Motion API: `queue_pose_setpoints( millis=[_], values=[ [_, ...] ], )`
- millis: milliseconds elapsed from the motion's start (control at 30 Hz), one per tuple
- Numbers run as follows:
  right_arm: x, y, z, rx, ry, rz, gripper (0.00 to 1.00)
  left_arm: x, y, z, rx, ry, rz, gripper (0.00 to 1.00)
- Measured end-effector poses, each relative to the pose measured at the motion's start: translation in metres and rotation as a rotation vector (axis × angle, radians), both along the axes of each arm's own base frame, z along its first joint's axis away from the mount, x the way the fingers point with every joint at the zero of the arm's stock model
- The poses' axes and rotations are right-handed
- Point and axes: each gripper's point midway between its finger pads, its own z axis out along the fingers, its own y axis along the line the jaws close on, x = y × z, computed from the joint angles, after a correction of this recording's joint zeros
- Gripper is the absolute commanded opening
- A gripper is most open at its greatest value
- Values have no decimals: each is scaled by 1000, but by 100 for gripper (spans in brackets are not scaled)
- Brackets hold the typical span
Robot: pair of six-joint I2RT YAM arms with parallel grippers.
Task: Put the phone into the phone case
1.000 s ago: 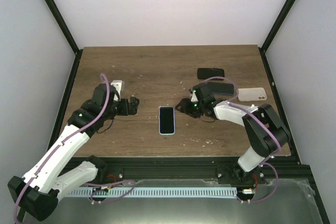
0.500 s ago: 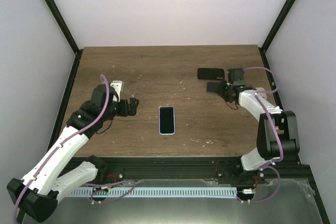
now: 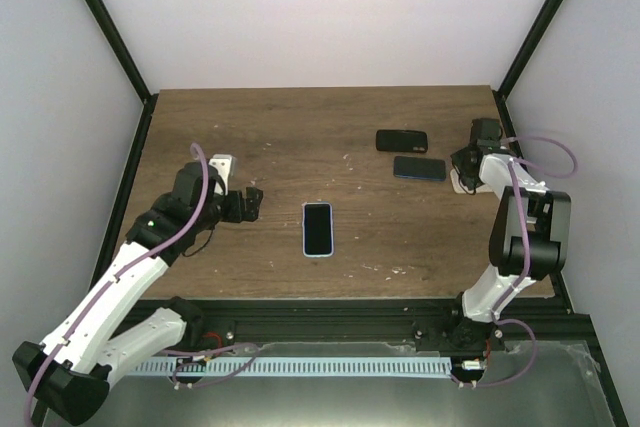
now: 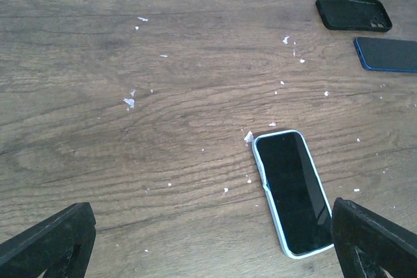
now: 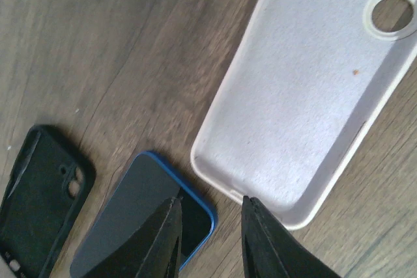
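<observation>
A dark phone with a blue rim (image 3: pixel 419 168) lies flat at the right; it also shows in the right wrist view (image 5: pixel 140 219). An empty white phone case (image 5: pixel 313 96) lies open side up just right of it, mostly hidden under my right arm in the top view. My right gripper (image 5: pixel 212 226) is open and empty, hovering over the gap between this phone and the white case; it also shows in the top view (image 3: pixel 468 162). My left gripper (image 4: pixel 208 242) is wide open and empty at the left (image 3: pixel 250 202).
A phone in a light blue case (image 3: pixel 318 229) lies at the table's middle, near my left gripper's right finger (image 4: pixel 371 239). An empty black case (image 3: pixel 402 139) lies behind the blue-rimmed phone. White crumbs dot the wood. The table's right edge is close to my right gripper.
My right arm has swung from the table's middle out to the far right, ending over the white case. The left arm and all phones and cases have stayed put.
</observation>
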Motion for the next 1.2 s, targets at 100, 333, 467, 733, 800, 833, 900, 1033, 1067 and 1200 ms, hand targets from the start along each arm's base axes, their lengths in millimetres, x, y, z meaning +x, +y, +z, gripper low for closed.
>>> queue_pose_setpoints(
  millis=[100,333,467,733,800,833,900,1033,1067,1200],
  values=[
    [0,-9,-9,3,28,-42,25,0,1,0,2,-1,3,100],
    [-15,-23,-29,28,101,-121,23,0,1,0,6,-3,3,100],
    [-18,-27,-30,34,108,-143,23,1,1,0,7,-4,1,100],
    [-26,-27,-34,48,137,-175,23,1,1,0,8,-5,0,100],
    [-27,-28,-34,52,141,-182,23,1,1,0,8,-5,0,100],
    [-27,-28,-34,54,141,-185,23,1,1,0,8,-5,0,100],
    [-27,-27,-35,56,142,-188,23,1,1,0,8,-6,0,100],
    [-28,-27,-39,60,153,-192,23,1,1,1,7,-8,0,100],
    [-28,-27,-41,62,156,-195,24,1,1,1,7,-8,0,100],
    [-30,-27,-45,71,168,-206,24,1,1,1,7,-9,0,100]
  ],
)
